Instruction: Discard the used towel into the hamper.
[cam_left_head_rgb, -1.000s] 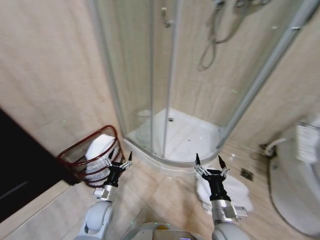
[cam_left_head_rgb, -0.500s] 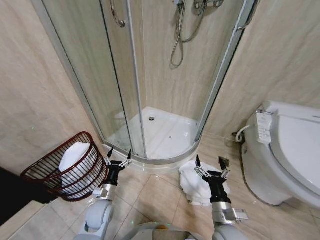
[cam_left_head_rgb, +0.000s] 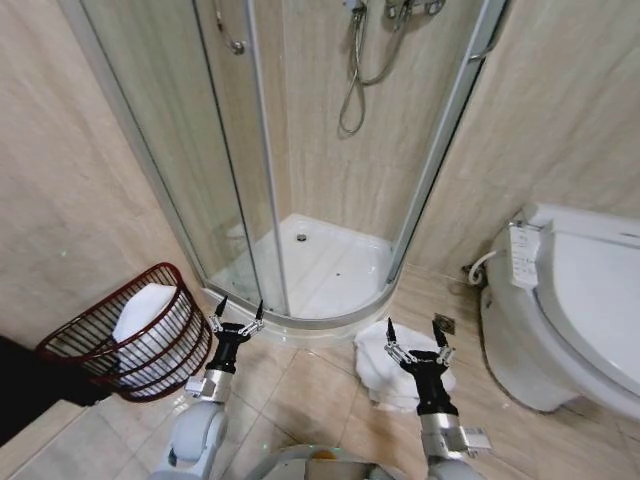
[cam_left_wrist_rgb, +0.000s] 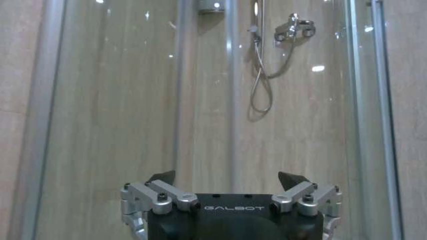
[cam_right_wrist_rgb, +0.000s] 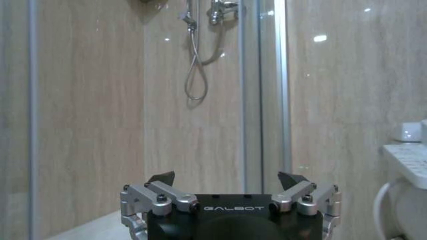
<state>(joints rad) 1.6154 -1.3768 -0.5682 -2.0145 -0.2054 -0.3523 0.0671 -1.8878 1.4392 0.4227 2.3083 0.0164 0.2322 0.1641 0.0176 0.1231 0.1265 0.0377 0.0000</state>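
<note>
The used towel (cam_left_head_rgb: 385, 355), white and crumpled, lies on the tiled floor in front of the shower, partly behind my right gripper (cam_left_head_rgb: 412, 334). The hamper (cam_left_head_rgb: 90, 345), a dark red wire basket tilted toward me, stands at the left wall with something white inside it. My left gripper (cam_left_head_rgb: 238, 308) is held up just right of the hamper's rim, open and holding nothing. The right gripper is open too, raised over the towel without touching it. Both wrist views show the open fingers, left gripper (cam_left_wrist_rgb: 227, 178) and right gripper (cam_right_wrist_rgb: 227, 178), pointing at the shower.
A curved glass shower enclosure (cam_left_head_rgb: 260, 180) with a raised white tray (cam_left_head_rgb: 330, 270) fills the corner ahead. A white toilet (cam_left_head_rgb: 575, 300) stands at the right. Beige tiled floor (cam_left_head_rgb: 300, 390) lies between hamper and towel. A dark panel (cam_left_head_rgb: 20, 390) sits at the far left.
The camera swung right and steadied: hamper and shower slid left, the toilet came further into view. Both arms keep the same raised, open pose.
</note>
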